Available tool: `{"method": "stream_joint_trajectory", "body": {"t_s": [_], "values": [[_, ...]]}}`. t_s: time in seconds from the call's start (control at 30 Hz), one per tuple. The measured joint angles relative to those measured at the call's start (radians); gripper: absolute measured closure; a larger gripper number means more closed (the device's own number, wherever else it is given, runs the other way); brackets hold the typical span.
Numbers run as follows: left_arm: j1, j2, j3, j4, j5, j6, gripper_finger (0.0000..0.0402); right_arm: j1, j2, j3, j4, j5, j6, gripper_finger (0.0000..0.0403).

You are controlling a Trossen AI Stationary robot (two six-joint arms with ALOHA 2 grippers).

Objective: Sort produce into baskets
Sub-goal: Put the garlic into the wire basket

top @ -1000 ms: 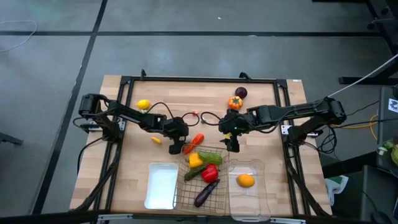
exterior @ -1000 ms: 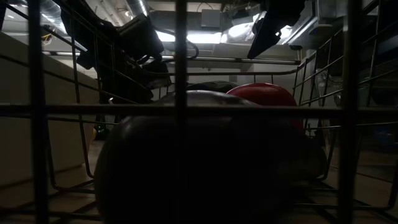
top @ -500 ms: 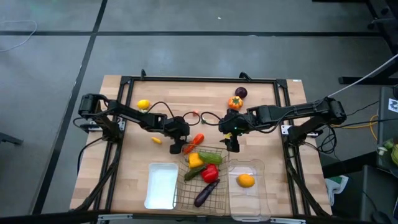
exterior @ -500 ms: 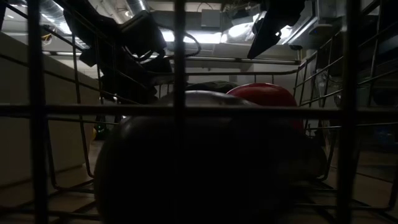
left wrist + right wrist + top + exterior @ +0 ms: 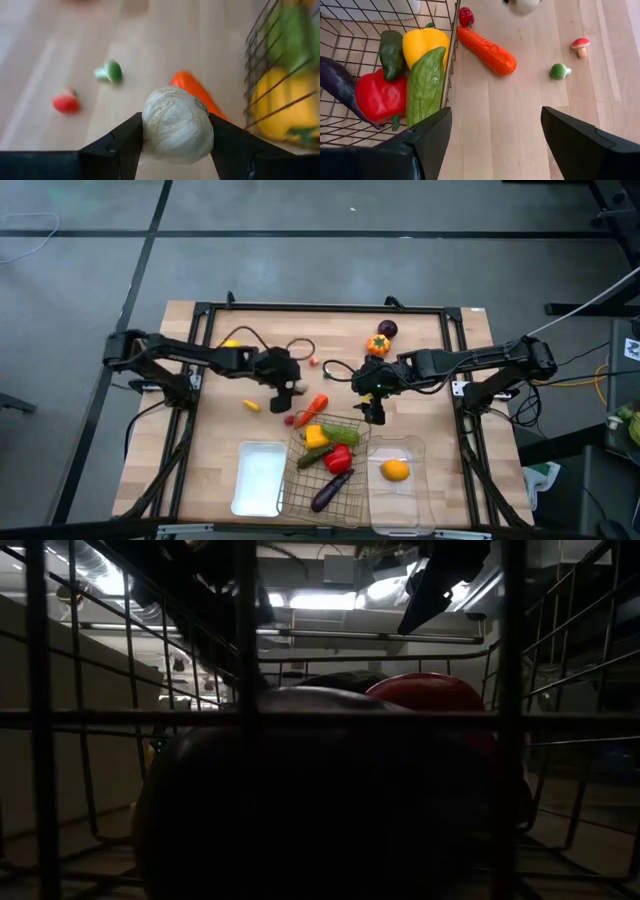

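Garlic (image 5: pixel 176 124) clamped in left gripper (image 5: pixel 296 387), just left-far of mesh basket (image 5: pixel 352 480); right gripper (image 5: pixel 373 415) apart, empty, beside basket's far-right corner.

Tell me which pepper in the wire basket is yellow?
The yellow pepper is the one at the wire basket's edge nearest the carrot. The red pepper lies deeper in, beside the eggplant.
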Motion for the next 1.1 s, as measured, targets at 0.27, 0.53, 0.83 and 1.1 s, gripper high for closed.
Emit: {"method": "stream_joint_trajectory", "body": {"t_s": [0.27, 0.53, 0.83, 1.1], "values": [[-0.044, -0.17, 0.001, 0.081, 0.004, -0.212, 0.0205, 0.0, 0.0, 0.0, -0.002, 0.0, 0.0, 0.0097], [-0.241, -0.183, 0.002, 0.17, 0.003, -0.375, 0.0205, 0.0, 0.0, 0.0, 0.0, 0.0, 0.0, 0.0097], [-0.432, -0.146, 0.0, 0.207, -0.15, -0.445, 0.0205, 0.0, 0.0, 0.0, 0.004, 0.0, 0.0, 0.0098], [-0.474, 0.004, 0.0, 0.427, -0.169, -0.386, 0.0205, 0.0, 0.0, 0.0, 0.008, 0.0, 0.0, 0.0098]]}}
